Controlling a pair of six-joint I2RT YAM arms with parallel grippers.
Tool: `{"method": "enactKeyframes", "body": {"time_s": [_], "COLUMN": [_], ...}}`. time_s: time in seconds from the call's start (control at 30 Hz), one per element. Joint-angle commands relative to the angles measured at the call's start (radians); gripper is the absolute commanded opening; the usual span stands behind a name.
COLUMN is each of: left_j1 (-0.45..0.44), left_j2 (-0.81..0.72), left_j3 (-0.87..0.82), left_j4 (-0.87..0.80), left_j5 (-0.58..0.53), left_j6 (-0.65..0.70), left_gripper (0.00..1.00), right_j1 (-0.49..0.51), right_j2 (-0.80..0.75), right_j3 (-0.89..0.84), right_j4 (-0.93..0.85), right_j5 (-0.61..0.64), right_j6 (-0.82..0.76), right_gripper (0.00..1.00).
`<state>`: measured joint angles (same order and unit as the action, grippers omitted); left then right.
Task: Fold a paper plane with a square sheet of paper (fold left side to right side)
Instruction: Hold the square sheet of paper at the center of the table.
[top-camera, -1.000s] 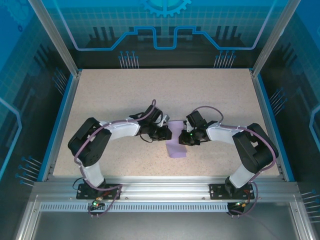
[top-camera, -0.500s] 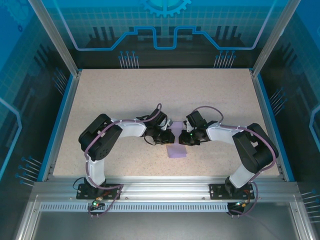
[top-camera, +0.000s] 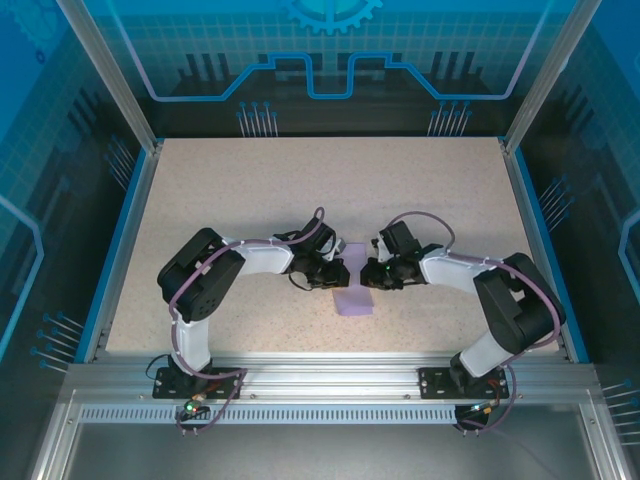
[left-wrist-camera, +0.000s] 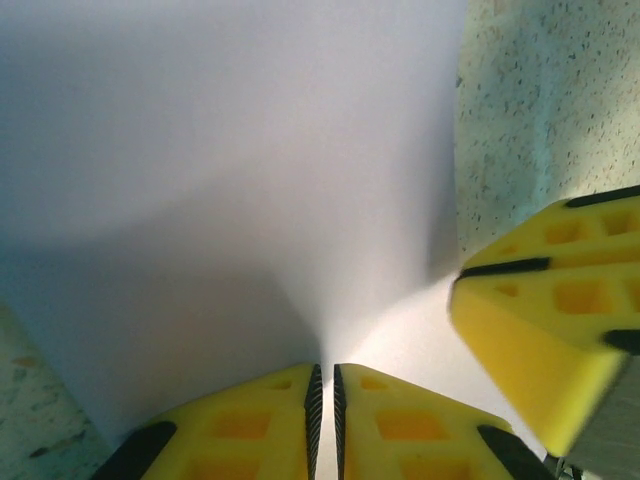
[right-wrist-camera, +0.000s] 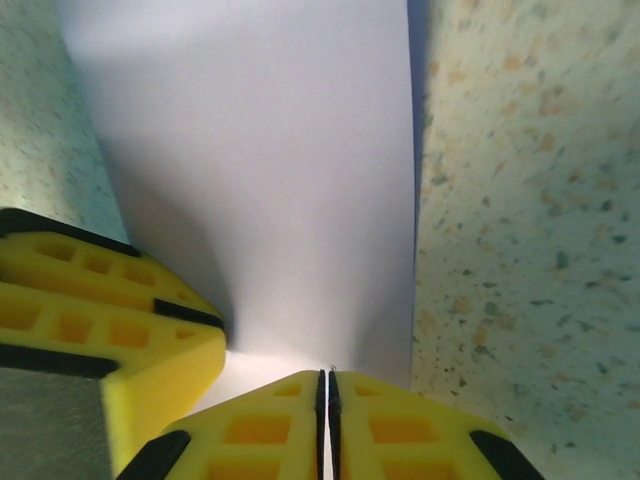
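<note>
The square sheet of paper (top-camera: 353, 300) is a narrow lavender strip lying lengthwise at the table's middle. Both grippers meet over its far half. My left gripper (top-camera: 338, 272) comes in from the left, and in the left wrist view the paper (left-wrist-camera: 250, 150) rises in a ridge into its closed jaws (left-wrist-camera: 324, 372). My right gripper (top-camera: 366, 272) comes in from the right, its jaws (right-wrist-camera: 327, 376) pinched shut on the sheet (right-wrist-camera: 270, 150) near its right edge. Each wrist view catches a yellow finger of the other gripper (left-wrist-camera: 530, 340) (right-wrist-camera: 110, 330) close by.
The speckled beige table (top-camera: 250, 190) lies bare around the paper, bordered by blue rails and aluminium posts. Table surface shows to the right of the sheet in both wrist views (left-wrist-camera: 540, 100) (right-wrist-camera: 520, 200). Both arms' elbows bend outward toward the table's sides.
The left arm has swung its elbow inward and brought its gripper a little closer to the paper. The right arm's forearm shifted slightly. The paper stayed in place.
</note>
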<state>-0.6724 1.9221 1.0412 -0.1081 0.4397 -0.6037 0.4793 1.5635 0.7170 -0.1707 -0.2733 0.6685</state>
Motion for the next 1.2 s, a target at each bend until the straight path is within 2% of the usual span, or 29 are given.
{"method": "enactKeyframes", "body": {"time_s": [0.0, 0.57, 1.17], "left_j1": [-0.013, -0.014, -0.056], "left_j2": [0.038, 0.054, -0.027], "left_j3": [0.000, 0.016, -0.037], "left_j4": [-0.089, -0.102, -0.117], "left_j5": [-0.051, -0.047, -0.030], "left_j6": [-0.004, -0.001, 0.001], "left_gripper": [0.17, 0.17, 0.17], "right_j1": [-0.029, -0.028, -0.028], "right_j2": [-0.035, 0.192, 0.256], "right_j3": [-0.006, 0.130, 0.107], "right_j4": [0.061, 0.151, 0.020], "right_j5": [-0.041, -0.142, -0.028], "right_j6": [-0.005, -0.002, 0.026], "right_gripper": [0.12, 0.11, 0.10]}}
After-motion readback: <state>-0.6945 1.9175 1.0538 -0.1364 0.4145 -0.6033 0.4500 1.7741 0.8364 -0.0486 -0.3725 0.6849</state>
